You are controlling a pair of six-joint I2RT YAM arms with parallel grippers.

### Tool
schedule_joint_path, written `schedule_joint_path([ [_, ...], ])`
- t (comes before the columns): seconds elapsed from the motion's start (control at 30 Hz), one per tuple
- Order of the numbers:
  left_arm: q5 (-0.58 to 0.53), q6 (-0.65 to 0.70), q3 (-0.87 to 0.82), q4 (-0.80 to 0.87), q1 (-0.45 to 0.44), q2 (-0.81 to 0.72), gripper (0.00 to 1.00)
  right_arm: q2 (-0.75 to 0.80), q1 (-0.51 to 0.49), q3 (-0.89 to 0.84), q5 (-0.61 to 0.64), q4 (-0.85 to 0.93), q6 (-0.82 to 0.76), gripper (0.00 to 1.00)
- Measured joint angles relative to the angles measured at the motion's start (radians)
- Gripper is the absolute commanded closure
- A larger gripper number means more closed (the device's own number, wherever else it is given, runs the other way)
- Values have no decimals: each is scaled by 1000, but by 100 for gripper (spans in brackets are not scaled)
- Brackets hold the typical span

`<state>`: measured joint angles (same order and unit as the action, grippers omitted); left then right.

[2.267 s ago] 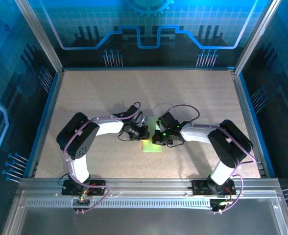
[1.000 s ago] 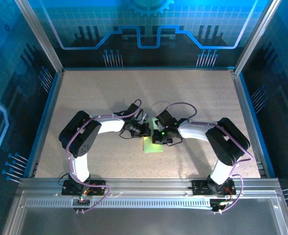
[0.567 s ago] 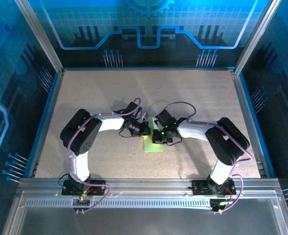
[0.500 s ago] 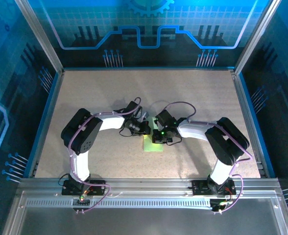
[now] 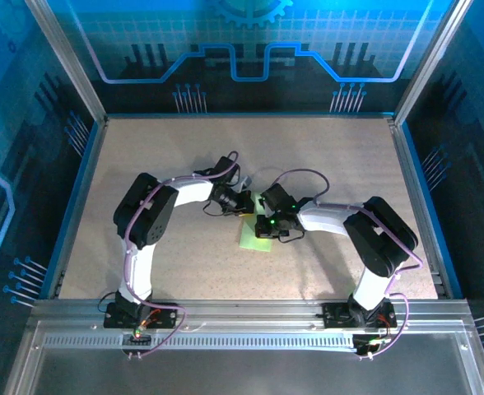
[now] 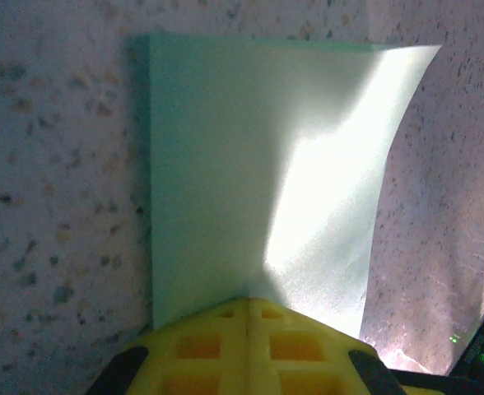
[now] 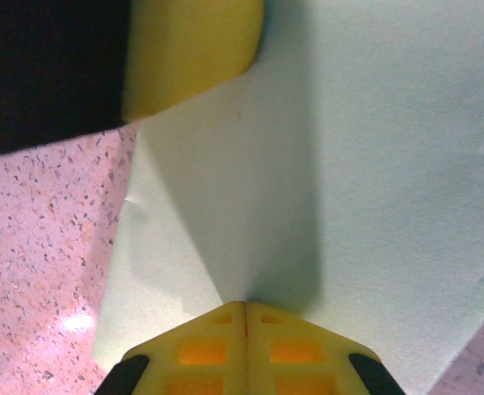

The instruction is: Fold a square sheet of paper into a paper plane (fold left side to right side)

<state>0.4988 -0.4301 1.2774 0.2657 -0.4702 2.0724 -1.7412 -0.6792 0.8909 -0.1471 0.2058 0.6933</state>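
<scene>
**Near edge:** ribbed aluminium rail, with both arm bases bolted to it.

**Bench**: flat board, speckled beige, matt, framed by blue edging and metal posts.

**Mid-bench:** square sheet of paper, thin, pale green and plain, laid on the bench. One edge is seen curved in the left wrist view.

**Left hand**: yellow gridded fingers brought together, tip set on the sheet.

**Right hand**: fingers likewise together, tip set on the sheet at the foot of a shaded fold.

**Far:** blue-lit panels, glossy, marked with circuit-like lines.
</scene>
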Motion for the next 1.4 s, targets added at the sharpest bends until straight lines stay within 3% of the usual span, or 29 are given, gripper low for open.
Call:
schedule_joint_path([
  [0.7,-37,18,272,116,32,153,100,8,19,-21,17,-39,-40,100],
  [1.4,-74,11,398,144,51,221,100,10,32,-22,16,-38,-82,100],
])
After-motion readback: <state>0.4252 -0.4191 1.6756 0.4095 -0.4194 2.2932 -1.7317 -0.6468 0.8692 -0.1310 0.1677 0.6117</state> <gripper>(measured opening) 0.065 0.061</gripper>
